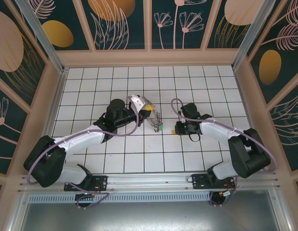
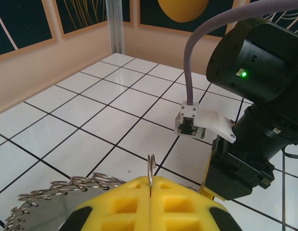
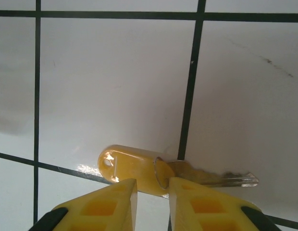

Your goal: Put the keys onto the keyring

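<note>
— Where is the keyring to be found?

— The keyring (image 2: 150, 166) is seen as a thin wire loop standing up out of the seam between the left fingers (image 2: 120, 199), which are clenched on it. A fringe of small silvery rings (image 2: 67, 185) is spread out to their left, low in the left wrist view.

— And from above?

— A bunch of keys (image 1: 153, 118) with coloured tags (image 1: 159, 126) is shown at the tip of the left arm (image 1: 86, 137), near the middle of the white tiled desk (image 1: 120, 82). The bunch is lifted off the desk.

— What is found at the right fingers?

— One key (image 3: 221, 179) with a yellow tag (image 3: 130, 166) is laid flat on the desk, with its blade pointed rightward in the right wrist view. The right fingers (image 3: 105, 204) are held at the tag's near edge with a narrow gap left between them. A small ring (image 3: 161, 174) at the tag's end is seen in that gap. It is not pinched.

— Are the arms set close together?

— The right arm (image 2: 254, 96), with a green light (image 2: 243, 74) lit on it, is seen just beyond the left fingers.
</note>
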You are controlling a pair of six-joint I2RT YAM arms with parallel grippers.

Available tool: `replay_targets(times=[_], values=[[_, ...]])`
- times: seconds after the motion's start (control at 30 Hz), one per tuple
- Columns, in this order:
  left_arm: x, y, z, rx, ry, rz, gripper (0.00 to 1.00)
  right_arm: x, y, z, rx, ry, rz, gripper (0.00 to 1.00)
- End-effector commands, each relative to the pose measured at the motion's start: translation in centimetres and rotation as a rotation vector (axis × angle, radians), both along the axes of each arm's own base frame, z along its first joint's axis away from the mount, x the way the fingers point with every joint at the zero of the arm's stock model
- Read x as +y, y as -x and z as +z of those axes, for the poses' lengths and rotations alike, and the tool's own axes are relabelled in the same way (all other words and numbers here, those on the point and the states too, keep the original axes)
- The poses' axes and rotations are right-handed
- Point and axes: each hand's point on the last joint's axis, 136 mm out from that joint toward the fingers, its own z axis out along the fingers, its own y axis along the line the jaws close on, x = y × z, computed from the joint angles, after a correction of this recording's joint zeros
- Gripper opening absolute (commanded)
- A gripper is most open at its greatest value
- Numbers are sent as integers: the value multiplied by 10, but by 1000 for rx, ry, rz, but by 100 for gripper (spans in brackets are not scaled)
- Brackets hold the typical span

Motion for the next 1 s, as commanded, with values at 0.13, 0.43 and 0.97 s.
replay_targets(times=[0.13, 0.43, 0.97], values=[[-2, 1, 32, -78, 77, -3, 0, -2, -3, -1, 20, 62, 12, 25], [-3, 1, 30, -74, 73, -4, 0, -8, -5, -10, 42, 110, -8, 21], [-2, 2, 29, -72, 68, -3, 0, -7, -11, -3, 6, 98, -26, 14]])
